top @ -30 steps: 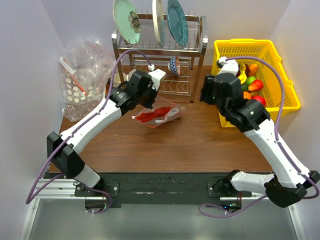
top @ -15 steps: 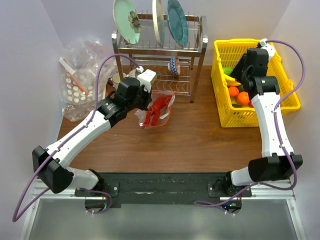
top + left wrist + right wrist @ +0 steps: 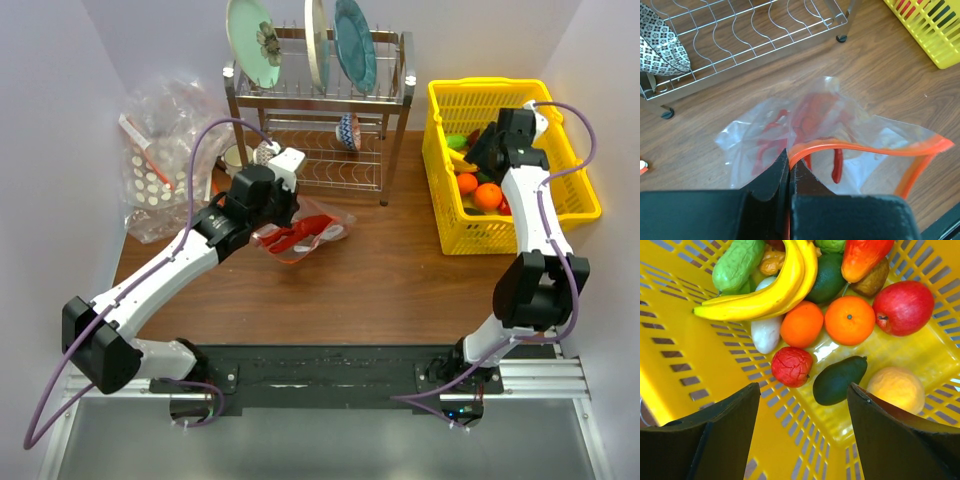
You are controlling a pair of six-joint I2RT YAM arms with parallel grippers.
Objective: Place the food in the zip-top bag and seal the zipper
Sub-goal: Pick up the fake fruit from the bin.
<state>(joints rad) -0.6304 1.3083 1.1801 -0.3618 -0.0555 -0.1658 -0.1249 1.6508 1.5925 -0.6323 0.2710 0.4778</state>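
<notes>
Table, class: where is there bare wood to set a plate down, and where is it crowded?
Bare wood runs along the near side of the table, from the bag to the near edge, and between bag and basket. Crowded: the far edge, with the bag heap, rack, and the full basket.

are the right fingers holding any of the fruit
No, the right fingers stand wide apart over the yellow basket, with nothing gripped between them.

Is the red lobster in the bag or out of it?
In. The red lobster shows through the clear bag, below its orange top edge, which the left fingers pinch.
</notes>
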